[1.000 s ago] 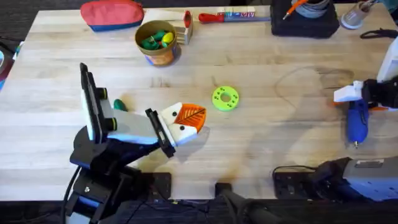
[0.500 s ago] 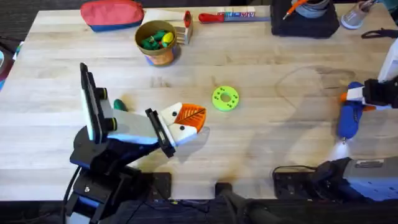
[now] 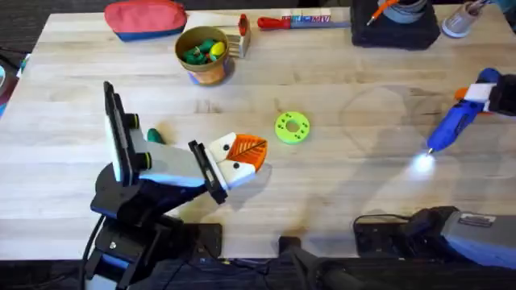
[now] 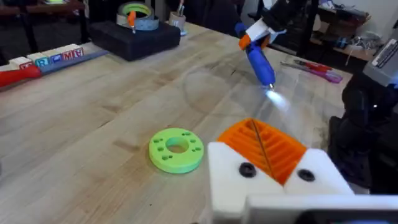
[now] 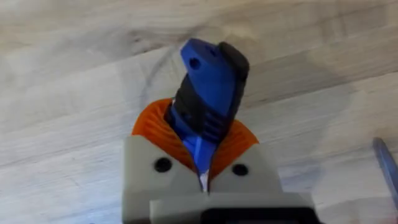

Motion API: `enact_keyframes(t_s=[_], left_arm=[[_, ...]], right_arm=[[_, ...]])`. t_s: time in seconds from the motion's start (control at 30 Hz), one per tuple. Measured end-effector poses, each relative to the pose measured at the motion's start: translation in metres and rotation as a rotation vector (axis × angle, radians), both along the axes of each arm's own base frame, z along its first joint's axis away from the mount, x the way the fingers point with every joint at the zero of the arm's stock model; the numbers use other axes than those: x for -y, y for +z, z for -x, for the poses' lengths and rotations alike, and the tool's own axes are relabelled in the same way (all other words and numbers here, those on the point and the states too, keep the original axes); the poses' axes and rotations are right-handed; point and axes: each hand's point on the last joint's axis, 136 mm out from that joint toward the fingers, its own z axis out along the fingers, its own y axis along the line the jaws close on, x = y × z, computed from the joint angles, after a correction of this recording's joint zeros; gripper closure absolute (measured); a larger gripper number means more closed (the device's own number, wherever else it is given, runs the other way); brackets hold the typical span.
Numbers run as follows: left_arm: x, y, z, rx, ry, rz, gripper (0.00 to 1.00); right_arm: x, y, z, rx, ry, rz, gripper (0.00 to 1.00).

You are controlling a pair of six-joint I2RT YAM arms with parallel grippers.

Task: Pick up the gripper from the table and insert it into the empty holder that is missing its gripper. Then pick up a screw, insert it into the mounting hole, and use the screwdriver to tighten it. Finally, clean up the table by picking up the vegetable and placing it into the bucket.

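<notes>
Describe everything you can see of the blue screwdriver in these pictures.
The screwdriver is a chunky bright blue cylinder, plastic by its look, with a dark ribbed grip and a thin metal bit. The right gripper clamps it between orange ribbed pads. It hangs tilted above the table near the right edge, bit pointing down, a small light at its tip making a bright spot on the wood.

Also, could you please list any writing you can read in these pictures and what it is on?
Coloured letters on the white blocks behind the red-handled tool: too blurred to read.
The screwdriver and the green disc: no writing visible.
</notes>
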Motion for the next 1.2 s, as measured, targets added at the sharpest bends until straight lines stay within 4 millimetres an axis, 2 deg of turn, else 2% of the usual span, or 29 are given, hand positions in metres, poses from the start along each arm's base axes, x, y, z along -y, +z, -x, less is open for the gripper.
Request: enact_keyframes(t_s=[0.13, 0.23, 0.37, 0.57, 0.77, 0.83, 0.97, 1.2], left_arm=[[0.000, 0.000, 0.000, 0.000, 0.000, 0.000, 0.989], [0.000, 0.000, 0.000, 0.000, 0.000, 0.000, 0.989], [0.000, 0.000, 0.000, 0.000, 0.000, 0.000, 0.989], [0.000, 0.000, 0.000, 0.000, 0.000, 0.000, 0.989], [0.000, 0.000, 0.000, 0.000, 0.000, 0.000, 0.989], [0.000, 0.000, 0.000, -0.001, 0.000, 0.000, 0.989], [0.000, 0.000, 0.000, 0.000, 0.000, 0.000, 0.989], [0.000, 0.000, 0.000, 0.000, 0.000, 0.000, 0.989]], right_arm=[[-0.015, 0.028, -0.010, 0.089, 0.023, 0.018, 0.994], [-0.035, 0.056, -0.022, 0.170, 0.085, 0.060, 0.994], [-0.081, 0.098, -0.033, 0.293, 0.215, 0.112, 0.994], [-0.149, 0.166, -0.038, 0.535, 0.384, 0.163, 0.994], [-0.201, 0.247, -0.029, 0.884, 0.470, 0.179, 0.994], [-0.223, 0.265, -0.021, 0.998, 0.524, 0.145, 0.994], [-0.275, 0.282, -0.007, 1.177, 0.657, 0.003, 0.994], [-0.370, 0.277, 0.023, 1.312, 0.906, -0.301, 0.994]])
